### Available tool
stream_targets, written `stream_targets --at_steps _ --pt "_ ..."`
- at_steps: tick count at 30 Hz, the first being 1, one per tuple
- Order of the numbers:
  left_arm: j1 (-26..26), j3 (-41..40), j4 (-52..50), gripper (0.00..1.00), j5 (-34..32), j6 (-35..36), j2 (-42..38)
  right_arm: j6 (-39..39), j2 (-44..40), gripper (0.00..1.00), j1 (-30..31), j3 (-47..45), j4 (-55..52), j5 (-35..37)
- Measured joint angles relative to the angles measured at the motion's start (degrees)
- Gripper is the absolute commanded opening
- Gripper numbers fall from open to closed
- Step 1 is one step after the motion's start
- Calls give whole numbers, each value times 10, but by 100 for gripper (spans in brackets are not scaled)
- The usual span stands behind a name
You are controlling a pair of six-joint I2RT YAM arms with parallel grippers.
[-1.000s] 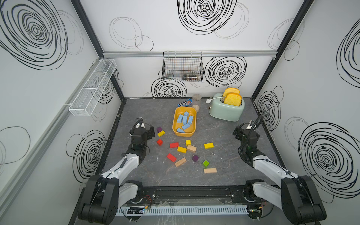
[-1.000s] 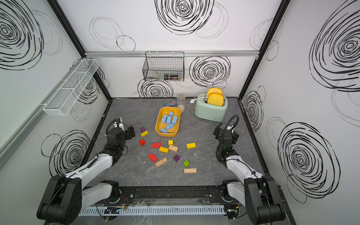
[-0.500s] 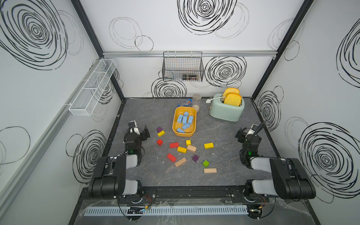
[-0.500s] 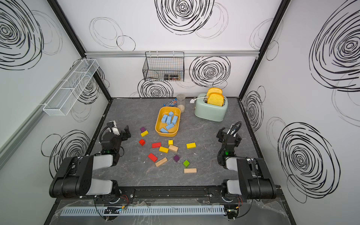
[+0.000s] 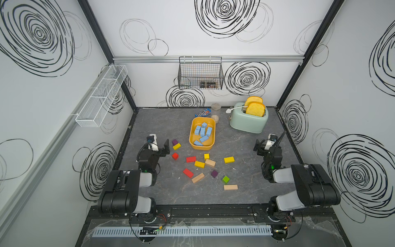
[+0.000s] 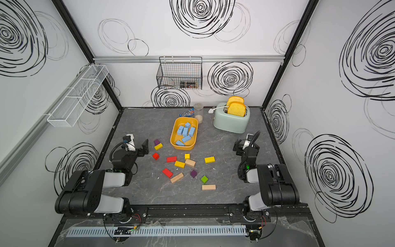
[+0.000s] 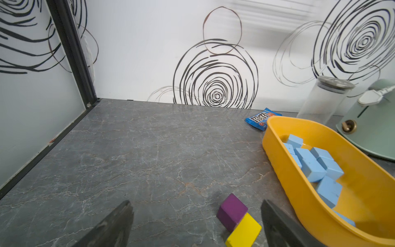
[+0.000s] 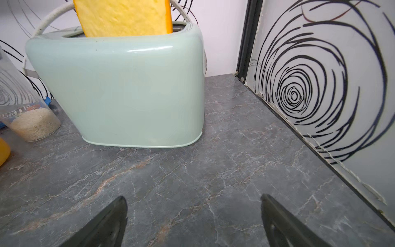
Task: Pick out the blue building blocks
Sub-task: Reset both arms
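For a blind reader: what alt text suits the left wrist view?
A yellow tray of light-blue blocks sits on a grey marbled table; a purple cube and yellow block touch just ahead of the open left gripper. Behind the tray: blue candy packet, clear jar, mint-green toaster.

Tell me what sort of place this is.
Probably a robot test booth dressed as a kitchen counter: swirl-marked white walls enclose a grey marbled tabletop, with a toaster, a wire basket and toy blocks.

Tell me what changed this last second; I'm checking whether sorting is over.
Both arms folded back at the elbows toward their bases. The left gripper and right gripper took nothing, staying open. The blue building blocks stayed in the yellow tray; the loose blocks stayed put.
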Motion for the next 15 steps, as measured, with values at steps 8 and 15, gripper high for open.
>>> stream_targets --at_steps 8,15 --pt "-19 -24 75 96 -53 10 31 0 0 98 0 0 0 -3" --pt "-31 -23 78 96 -84 17 31 0 0 98 0 0 0 -3"
